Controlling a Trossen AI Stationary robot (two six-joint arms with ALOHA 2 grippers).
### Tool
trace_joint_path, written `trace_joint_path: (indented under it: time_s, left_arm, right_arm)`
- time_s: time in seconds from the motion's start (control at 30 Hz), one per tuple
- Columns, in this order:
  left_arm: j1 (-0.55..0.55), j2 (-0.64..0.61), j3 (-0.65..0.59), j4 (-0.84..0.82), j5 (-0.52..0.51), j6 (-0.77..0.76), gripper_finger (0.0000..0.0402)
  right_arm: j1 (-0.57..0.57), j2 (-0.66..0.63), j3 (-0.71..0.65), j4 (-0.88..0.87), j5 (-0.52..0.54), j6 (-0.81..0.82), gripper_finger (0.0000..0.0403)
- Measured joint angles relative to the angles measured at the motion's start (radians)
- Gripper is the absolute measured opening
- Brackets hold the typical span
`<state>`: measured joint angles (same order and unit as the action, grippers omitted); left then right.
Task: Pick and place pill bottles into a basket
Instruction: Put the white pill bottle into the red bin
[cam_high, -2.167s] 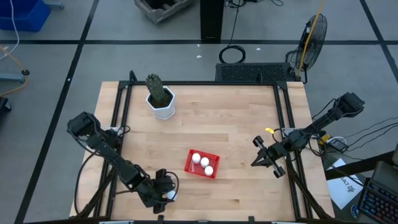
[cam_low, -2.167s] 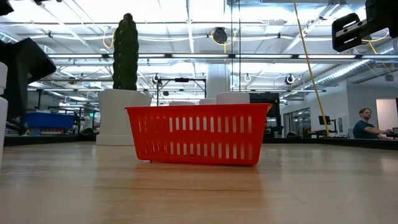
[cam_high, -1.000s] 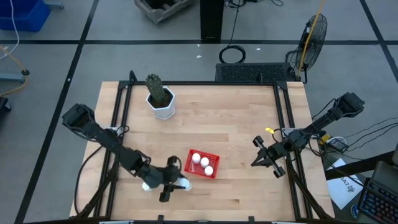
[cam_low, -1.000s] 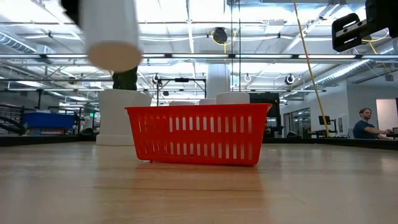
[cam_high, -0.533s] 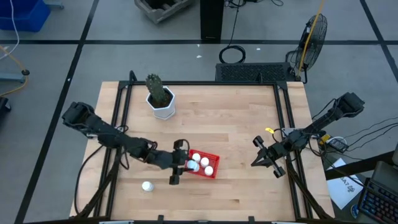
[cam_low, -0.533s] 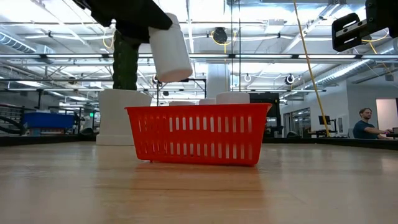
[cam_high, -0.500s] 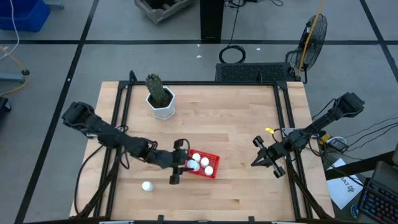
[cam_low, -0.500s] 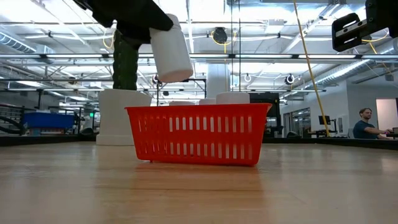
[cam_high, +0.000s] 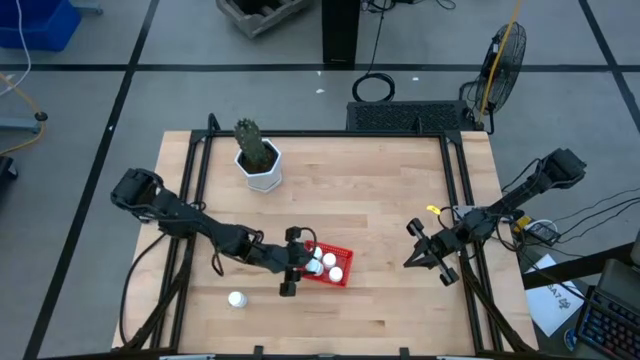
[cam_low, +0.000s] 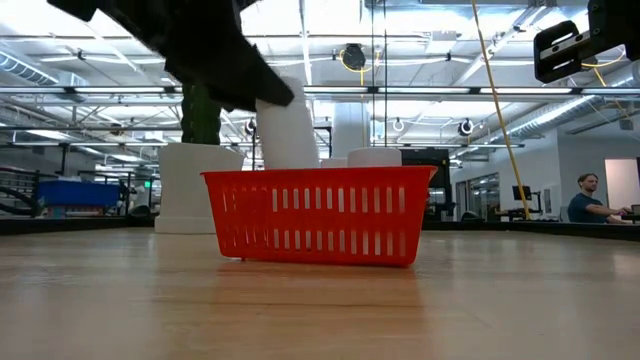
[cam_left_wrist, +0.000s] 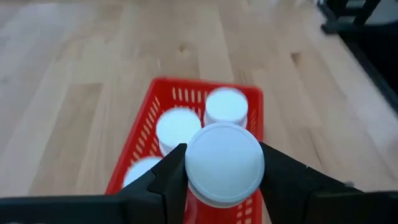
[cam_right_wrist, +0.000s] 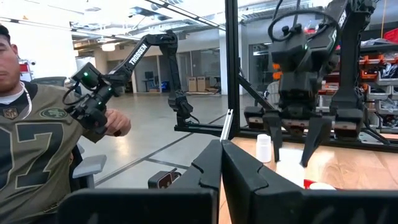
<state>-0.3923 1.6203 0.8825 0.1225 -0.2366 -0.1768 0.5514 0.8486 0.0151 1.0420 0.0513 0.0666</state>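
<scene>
The red mesh basket (cam_high: 335, 268) stands near the table's middle with three white pill bottles (cam_left_wrist: 177, 127) upright in it. My left gripper (cam_high: 297, 262) is over the basket's left end, shut on a fourth white bottle (cam_left_wrist: 224, 163), which also shows in the low view (cam_low: 288, 130). A fifth bottle (cam_high: 236, 299) stands on the table, near and left of the basket. My right gripper (cam_high: 420, 250) hovers shut and empty by the table's right edge. My left gripper pinches the bottle's round sides (cam_left_wrist: 189, 167) between its two fingers (cam_left_wrist: 169, 180), one on each side, near the cap end. The fingers slant down from the table's left. The bottle stands about upright, its lower part behind the basket's rim (cam_low: 300, 175); its bottom is hidden.
A white hexagonal pot with a green cactus (cam_high: 259, 158) stands at the far left of the table. Black rails (cam_high: 192, 180) run along the table's left and right sides. A person sits beyond the table in the right wrist view (cam_right_wrist: 25, 124).
My left gripper has carried the bottle from the near left toward the basket, then down. The bottle, tilted and above the rim half a second ago, now stands upright with its lower part inside the basket. My right arm has kept still.
</scene>
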Motion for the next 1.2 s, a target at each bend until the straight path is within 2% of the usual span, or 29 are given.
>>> trace_joint_path:
  time_s: [0.3,0.57,0.77,1.0,1.2]
  left_arm:
    - [0.005,0.001,0.000,0.008,-0.017,0.010,0.0172]
    - [0.022,0.076,0.006,0.004,0.011,0.005,0.0165]
    - [0.028,0.125,0.006,0.040,0.013,-0.002,0.0181]
    - [0.032,0.162,0.017,0.068,0.037,0.004,0.0165]
    - [0.033,0.161,0.053,0.059,0.080,0.022,0.0186]
  right_arm:
    - [0.000,0.000,0.000,0.000,0.000,0.000,0.0004]
    - [0.000,-0.001,0.000,0.000,0.000,0.000,0.0004]
    - [0.000,0.001,0.000,-0.009,0.000,0.000,0.0004]
    - [0.000,0.001,0.000,-0.010,0.000,0.000,0.0004]
    - [0.000,0.001,0.000,-0.011,0.000,0.000,0.0004]
